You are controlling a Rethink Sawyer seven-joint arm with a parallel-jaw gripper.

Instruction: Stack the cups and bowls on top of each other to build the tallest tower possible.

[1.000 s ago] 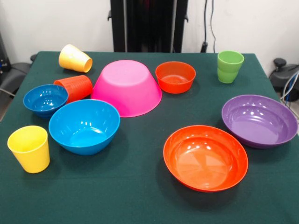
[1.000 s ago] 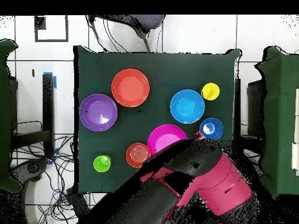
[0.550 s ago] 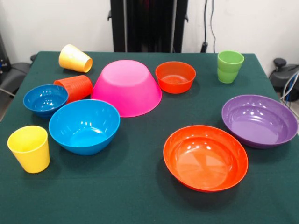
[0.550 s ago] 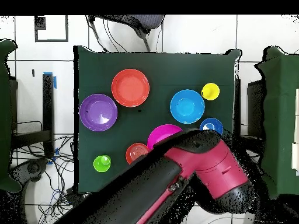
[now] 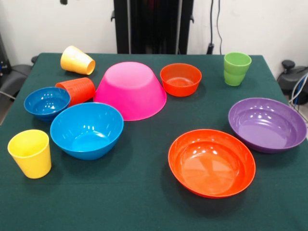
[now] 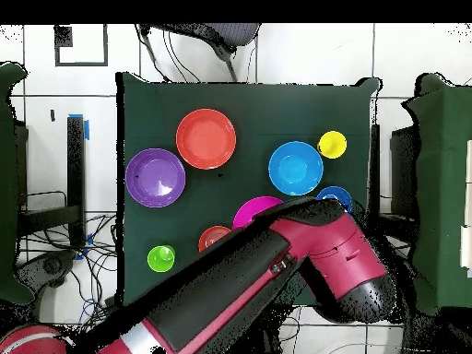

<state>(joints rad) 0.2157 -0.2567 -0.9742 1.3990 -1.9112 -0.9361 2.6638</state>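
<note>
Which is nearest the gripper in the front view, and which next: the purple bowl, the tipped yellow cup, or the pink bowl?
The gripper barely shows at the top edge, left.
1. The tipped yellow cup, just below it, far left.
2. The pink bowl, centre.
3. The purple bowl, right.

On the counter (image 5: 144, 192) the large pink bowl (image 5: 130, 90) sits upside down, the orange-red cup (image 5: 77, 90) lying on its side against it, beside the small blue bowl (image 5: 46, 102).

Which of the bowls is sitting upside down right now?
The large pink bowl, resting rim-down at the middle of the table; the blue, orange and purple bowls all sit open side up.
</note>
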